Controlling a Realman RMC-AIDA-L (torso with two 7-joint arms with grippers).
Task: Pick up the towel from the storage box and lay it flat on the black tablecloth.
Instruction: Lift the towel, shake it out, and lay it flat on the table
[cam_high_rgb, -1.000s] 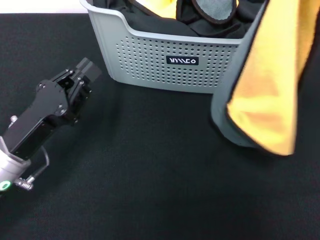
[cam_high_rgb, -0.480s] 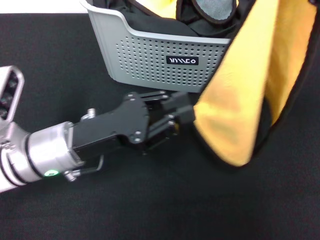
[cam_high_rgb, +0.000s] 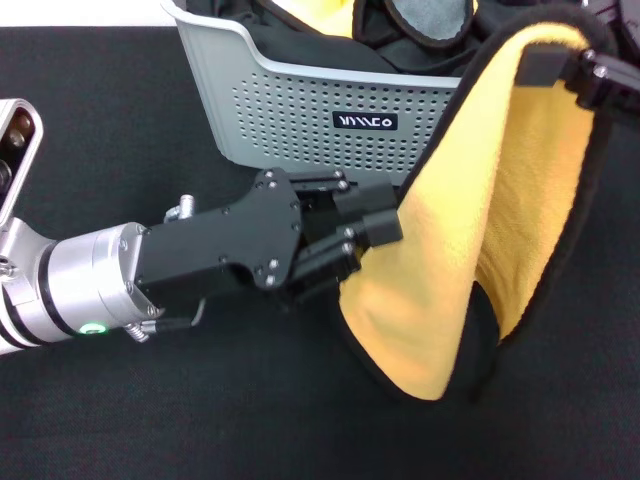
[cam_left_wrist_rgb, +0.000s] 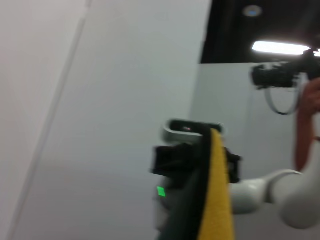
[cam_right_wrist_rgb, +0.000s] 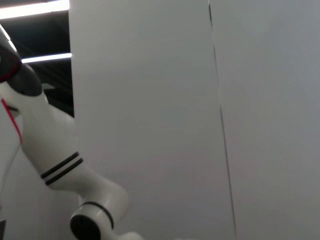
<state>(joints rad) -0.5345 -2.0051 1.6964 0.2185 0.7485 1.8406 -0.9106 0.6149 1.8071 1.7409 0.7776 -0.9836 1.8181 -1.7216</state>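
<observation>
Soft orange-yellow towel (cam_high_rgb: 470, 250) hangs limp beside the storage box (cam_high_rgb: 300, 120) over the black tablecloth (cam_high_rgb: 150, 410), right pincer (cam_high_rgb: 590, 70) pinching its top corner, left pincer (cam_high_rgb: 385, 235) part open at its side edge; likely light, best spread by corners.

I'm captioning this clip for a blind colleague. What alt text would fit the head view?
An orange-yellow towel with black edging hangs in the air between two robot claws: the right claw holds its upper corner and the left claw meets its lower left edge. Behind it a light grey storage box stands on the black tablecloth, with more cloth inside.
</observation>
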